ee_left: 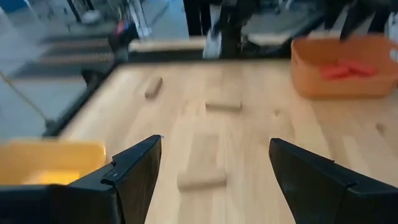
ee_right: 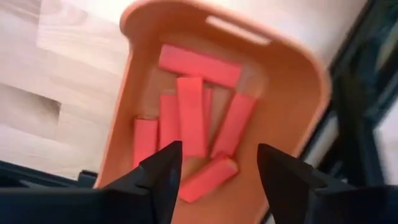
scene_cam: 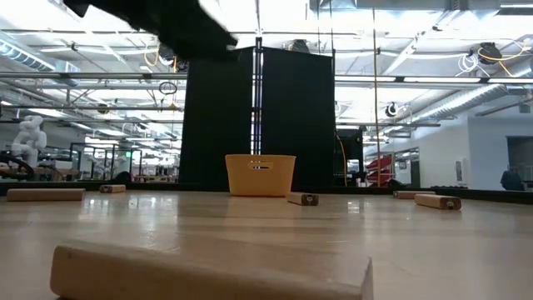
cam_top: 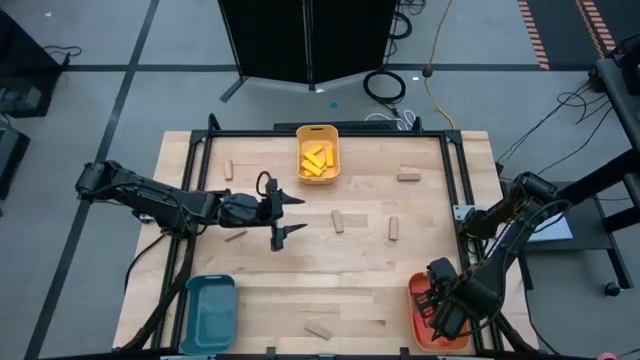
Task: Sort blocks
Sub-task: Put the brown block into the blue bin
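Tan wooden blocks lie flat and scattered on the table: one (cam_top: 338,221) just right of my left gripper, others (cam_top: 393,229), (cam_top: 408,175), (cam_top: 228,169), (cam_top: 236,236), and one near the front edge (cam_top: 320,330). Yellow blocks (cam_top: 316,160) lie in the yellow tray (cam_top: 301,133). Red blocks (ee_right: 189,115) lie piled in the orange tray (ee_right: 292,68). My left gripper (cam_top: 295,216) hovers open at mid-table, raised off the wood; in its wrist view a tan block (ee_left: 200,165) lies ahead between the fingers (ee_left: 214,149). My right gripper (ee_right: 219,155) hangs open over the orange tray.
A teal tray (cam_top: 208,310) sits at the front left corner, the orange tray (cam_top: 415,290) at the front right and the yellow tray at the far middle. In the low view a tan block (scene_cam: 208,271) lies close to the camera. Bare wood spreads between the scattered blocks.
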You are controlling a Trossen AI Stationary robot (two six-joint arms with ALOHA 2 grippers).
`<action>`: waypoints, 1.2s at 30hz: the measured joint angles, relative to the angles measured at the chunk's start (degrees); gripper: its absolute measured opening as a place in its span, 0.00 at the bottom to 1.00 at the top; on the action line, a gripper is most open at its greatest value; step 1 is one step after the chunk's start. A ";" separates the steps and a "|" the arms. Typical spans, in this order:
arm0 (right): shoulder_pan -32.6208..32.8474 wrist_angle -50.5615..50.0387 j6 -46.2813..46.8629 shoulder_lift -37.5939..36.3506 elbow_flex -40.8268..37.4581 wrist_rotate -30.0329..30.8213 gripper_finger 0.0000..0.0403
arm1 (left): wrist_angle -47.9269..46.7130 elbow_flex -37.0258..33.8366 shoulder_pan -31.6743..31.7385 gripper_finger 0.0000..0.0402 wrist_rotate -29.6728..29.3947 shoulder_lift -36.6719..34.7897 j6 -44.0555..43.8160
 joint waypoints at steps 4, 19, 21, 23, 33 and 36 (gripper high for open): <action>0.00 -6.34 -3.11 0.00 3.63 4.36 0.46 | -10.03 -0.05 -0.44 0.73 0.00 -0.85 -6.14; -17.78 -15.08 -20.48 -1.79 6.27 22.27 0.45 | -15.32 -0.07 -1.07 0.73 -12.62 -2.64 -11.47; -22.33 -14.79 -25.94 -1.79 6.27 22.28 0.45 | -12.20 -0.07 -0.69 0.73 -13.63 -2.62 -7.89; -26.98 -13.74 -31.66 -1.79 5.89 22.22 0.45 | -7.40 -0.07 0.47 0.73 -13.46 -2.62 -3.66; -45.06 4.13 -53.78 -1.99 -1.94 13.12 0.45 | -6.97 -2.55 2.52 0.73 -7.17 -3.89 2.15; -47.49 6.20 -53.86 -2.01 -5.96 11.71 0.45 | -9.95 -3.90 2.51 0.73 -7.82 -7.48 2.78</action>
